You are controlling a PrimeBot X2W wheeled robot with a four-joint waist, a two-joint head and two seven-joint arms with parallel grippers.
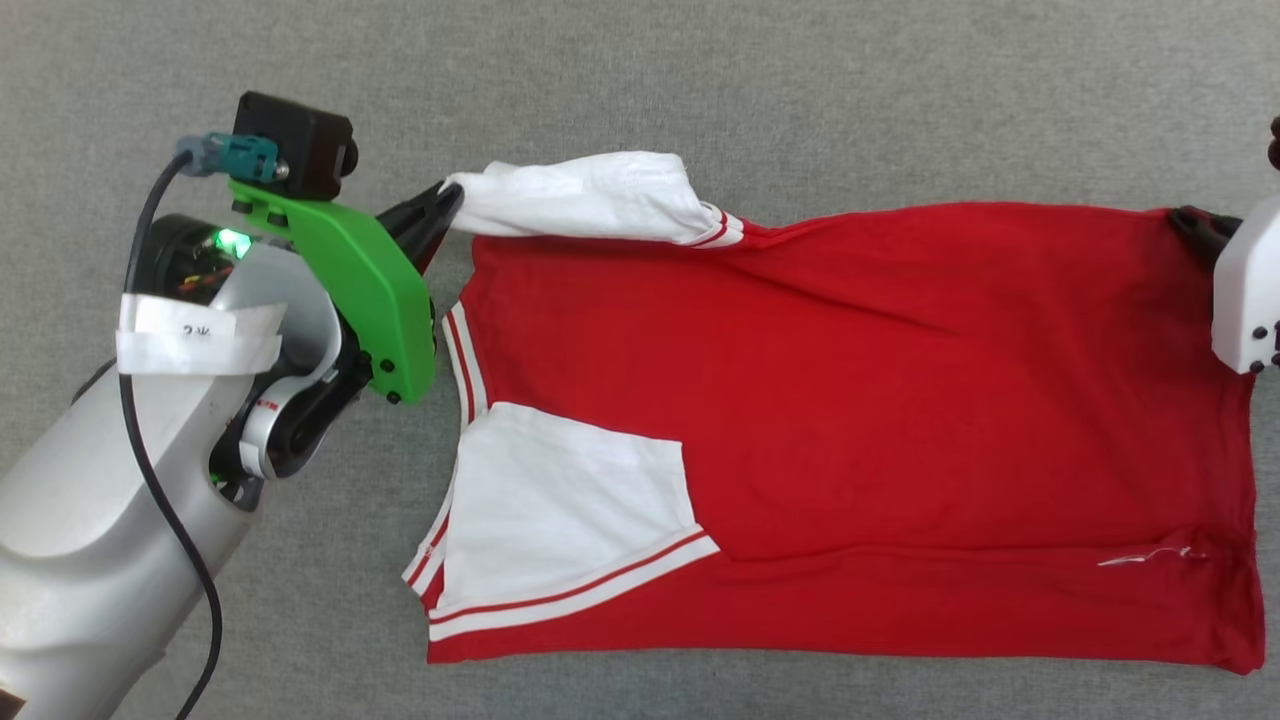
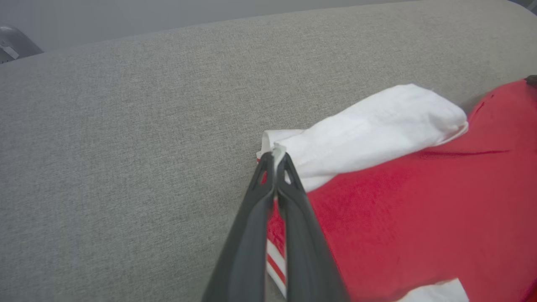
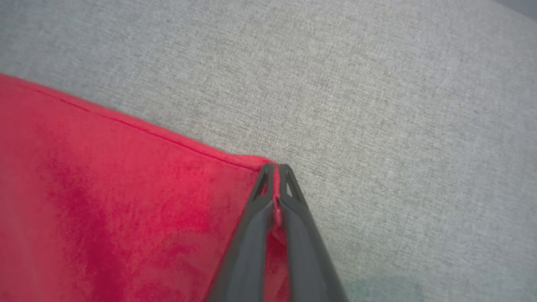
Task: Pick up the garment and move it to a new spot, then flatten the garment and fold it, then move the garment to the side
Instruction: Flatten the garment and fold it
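Observation:
The garment (image 1: 850, 400) lies spread on the grey cloth surface, red body with white striped sleeves, collar end toward the left. My left gripper (image 1: 452, 192) is shut on the edge of the far white sleeve (image 1: 590, 195); in the left wrist view its fingers (image 2: 289, 197) pinch white fabric of the garment (image 2: 419, 209) at their tips. My right gripper (image 1: 1185, 220) is shut on the garment's far right hem corner; the right wrist view shows red cloth (image 3: 126, 201) caught between the closed fingers (image 3: 293, 209). The near sleeve (image 1: 560, 500) lies folded onto the body.
Grey woven fabric (image 1: 700, 80) covers the whole work surface around the shirt. My left forearm and its green camera bracket (image 1: 350, 280) stand just left of the collar. A small white mark (image 1: 1150, 555) sits near the hem.

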